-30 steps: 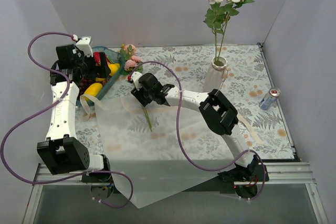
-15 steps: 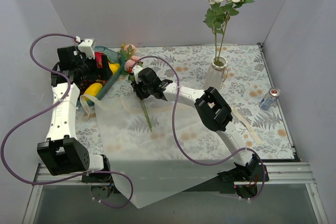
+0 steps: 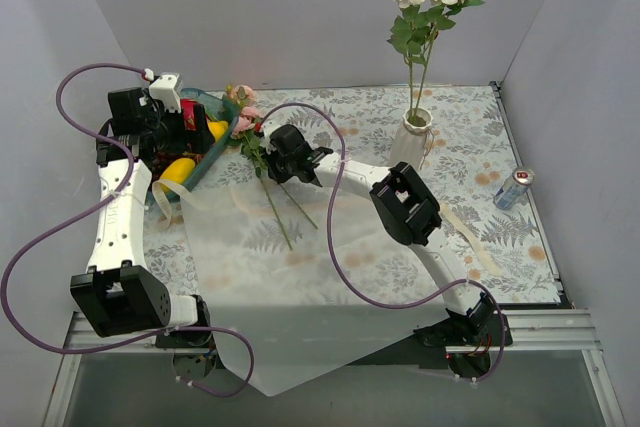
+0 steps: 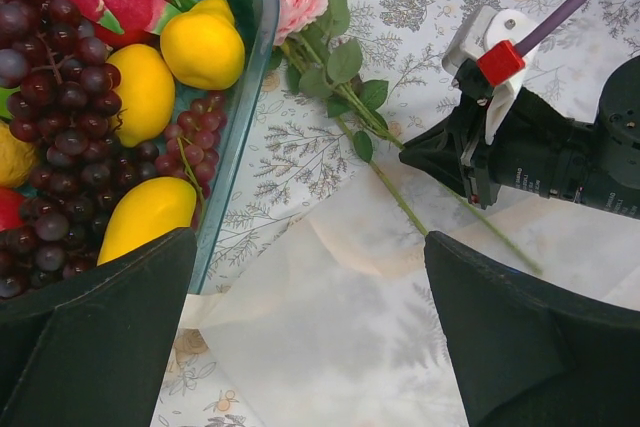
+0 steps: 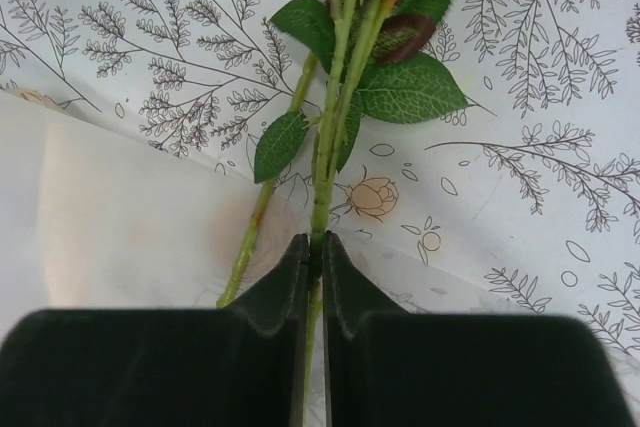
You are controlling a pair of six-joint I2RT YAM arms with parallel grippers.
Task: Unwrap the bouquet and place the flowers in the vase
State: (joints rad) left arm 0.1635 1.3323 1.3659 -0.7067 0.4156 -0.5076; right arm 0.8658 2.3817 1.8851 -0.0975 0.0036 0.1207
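Beside the fruit tray (image 4: pixel 250 67), our right end effector (image 5: pixel 315 252) is pinched narrow on one rose stem (image 5: pixel 332 147), whose long axis runs slantwise, ahead and to the left, toward the pink blooms (image 3: pixel 247 124). Our vase (image 3: pixel 410 139) stands well apart to its right; our left end effector (image 4: pixel 310 247) hangs wide, farther off.
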